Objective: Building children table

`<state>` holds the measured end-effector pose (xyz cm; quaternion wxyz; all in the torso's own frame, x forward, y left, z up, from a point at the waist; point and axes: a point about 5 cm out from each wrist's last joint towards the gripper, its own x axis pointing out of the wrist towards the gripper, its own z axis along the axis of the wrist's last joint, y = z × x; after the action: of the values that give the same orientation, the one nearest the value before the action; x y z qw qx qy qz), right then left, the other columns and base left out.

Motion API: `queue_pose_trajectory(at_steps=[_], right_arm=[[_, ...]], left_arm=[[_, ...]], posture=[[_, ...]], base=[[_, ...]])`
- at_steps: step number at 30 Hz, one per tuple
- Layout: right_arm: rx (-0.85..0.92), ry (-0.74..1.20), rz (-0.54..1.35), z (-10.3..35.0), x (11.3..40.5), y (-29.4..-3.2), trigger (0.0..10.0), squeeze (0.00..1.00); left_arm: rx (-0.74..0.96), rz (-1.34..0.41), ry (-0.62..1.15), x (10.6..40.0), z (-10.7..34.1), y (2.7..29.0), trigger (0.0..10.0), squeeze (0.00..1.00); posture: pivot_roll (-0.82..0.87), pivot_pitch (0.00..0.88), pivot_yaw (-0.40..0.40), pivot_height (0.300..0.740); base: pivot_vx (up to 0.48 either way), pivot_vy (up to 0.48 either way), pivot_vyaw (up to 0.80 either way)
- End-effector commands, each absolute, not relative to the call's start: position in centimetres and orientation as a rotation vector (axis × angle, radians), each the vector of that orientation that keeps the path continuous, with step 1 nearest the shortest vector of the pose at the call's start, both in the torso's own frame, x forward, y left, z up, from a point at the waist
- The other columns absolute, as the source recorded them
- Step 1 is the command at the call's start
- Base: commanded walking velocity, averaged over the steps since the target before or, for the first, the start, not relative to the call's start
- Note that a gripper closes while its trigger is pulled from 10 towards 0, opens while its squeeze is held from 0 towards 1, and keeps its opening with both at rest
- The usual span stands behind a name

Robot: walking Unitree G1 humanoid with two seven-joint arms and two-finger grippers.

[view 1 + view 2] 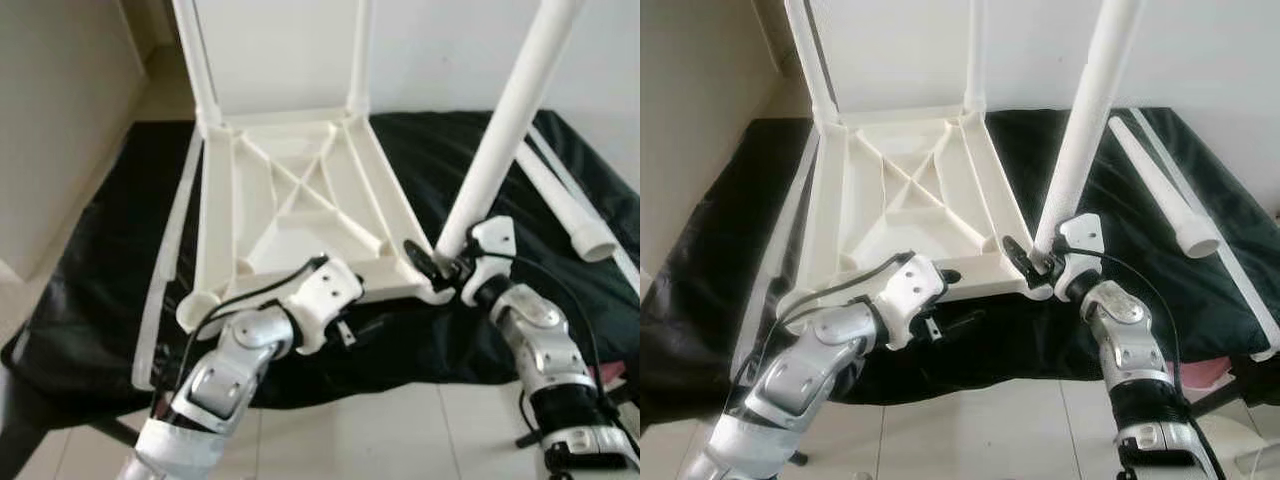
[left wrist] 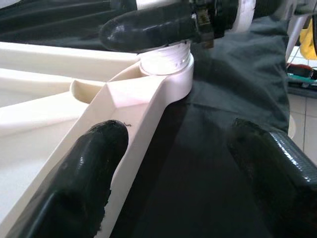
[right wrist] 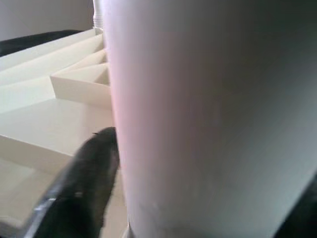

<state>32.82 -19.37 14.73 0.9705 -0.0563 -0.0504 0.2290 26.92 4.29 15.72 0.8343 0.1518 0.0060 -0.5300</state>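
Observation:
The white plastic table top (image 1: 215,220) lies upside down on a black cloth (image 1: 120,280), with two legs (image 1: 195,60) standing in its far corners. My right gripper (image 1: 445,262) is around a third white leg (image 1: 500,130), which leans with its foot at the near right corner socket (image 2: 168,74). In the right wrist view that leg (image 3: 208,114) sits between the fingers. My left gripper (image 2: 173,168) is open at the table's near rim, one finger (image 2: 84,173) on the rim and the other over the cloth.
A fourth leg (image 1: 1165,185) lies loose on the cloth to the right, beside a thin white strip (image 1: 1220,220). The near left socket (image 1: 197,308) holds no leg. A wall stands close behind, and pale floor tiles (image 1: 400,430) run under my arms.

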Motion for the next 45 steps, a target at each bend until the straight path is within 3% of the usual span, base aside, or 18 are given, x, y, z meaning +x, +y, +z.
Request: queue_pose_trajectory(at_steps=[1,12,13,14,34,45], right_arm=[[-0.129,-0.089,0.478,14.6,33.0,-19.5,0.0,0.0],[-0.093,-0.035,0.449,13.0,32.4,-20.8,0.3,0.0],[-0.095,-0.037,0.445,13.0,32.4,-20.8,3.3,0.0],[-0.093,-0.033,0.432,12.9,32.4,-20.9,10.0,0.0],[-0.04,0.051,0.1,12.0,32.0,-20.1,10.0,0.0],[0.056,0.074,-0.244,11.3,29.9,-17.2,10.0,0.0]], left_arm=[[0.332,-1.081,0.004,27.2,15.8,4.4,10.0,0.0],[0.326,-1.084,0.006,27.0,15.8,4.4,10.0,0.0],[0.326,-1.084,0.007,27.0,15.8,4.4,10.0,0.0],[0.325,-1.085,0.007,27.0,15.8,4.4,10.0,0.0],[0.318,-1.083,0.012,27.1,15.6,4.3,10.0,0.0],[0.31,-1.083,0.011,27.0,15.5,4.1,10.0,0.0]], posture=[[-0.03,0.072,0.006,0.74],[-0.04,0.086,0.014,0.74],[-0.05,0.087,0.015,0.74],[-0.05,0.087,0.015,0.74],[-0.06,0.088,0.006,0.74],[-0.06,0.083,-0.009,0.74]], base=[[0.0,0.0,0.0],[0.0,0.0,0.0],[0.0,0.0,0.0],[0.0,0.0,0.0],[0.0,0.0,0.0],[0.0,0.0,0.0]])
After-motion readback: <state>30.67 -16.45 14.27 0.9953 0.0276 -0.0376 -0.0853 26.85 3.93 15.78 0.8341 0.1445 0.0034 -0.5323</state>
